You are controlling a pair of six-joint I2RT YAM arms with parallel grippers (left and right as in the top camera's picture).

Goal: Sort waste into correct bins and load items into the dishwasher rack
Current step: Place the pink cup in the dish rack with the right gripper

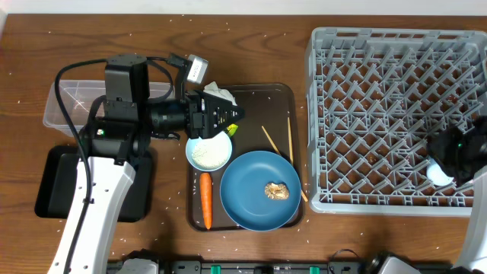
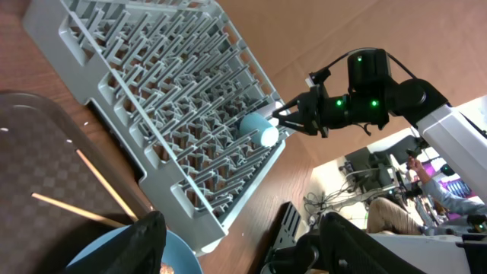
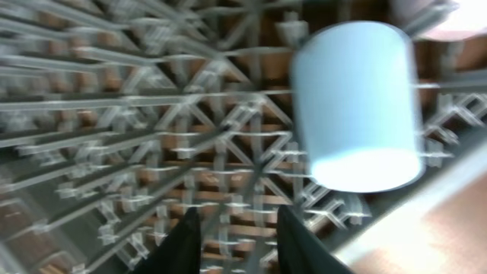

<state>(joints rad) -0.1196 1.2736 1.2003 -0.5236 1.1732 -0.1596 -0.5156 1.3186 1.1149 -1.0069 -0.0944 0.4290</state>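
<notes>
A light blue cup (image 3: pixel 356 103) lies on its side in the grey dishwasher rack (image 1: pixel 380 114) near its front right corner (image 2: pixel 259 129). My right gripper (image 3: pixel 240 243) hovers over the rack lattice beside the cup, fingers a little apart with nothing between them. My left gripper (image 1: pixel 230 114) is open above the brown tray, next to crumpled white paper (image 1: pixel 217 93) and a green-yellow wrapper (image 1: pixel 230 131). A white bowl (image 1: pixel 209 152) with rice, an orange carrot (image 1: pixel 205 202), and a blue plate (image 1: pixel 255 205) carrying a brown lump (image 1: pixel 276 190) sit on the tray. Two chopsticks (image 1: pixel 289 141) lie beside the plate.
A clear tub (image 1: pixel 68 103) stands at the far left, with a black tray (image 1: pixel 57 190) in front of it, partly under my left arm. The brown serving tray (image 1: pixel 266 95) sits between these bins and the rack. Rice grains are scattered over the wooden table.
</notes>
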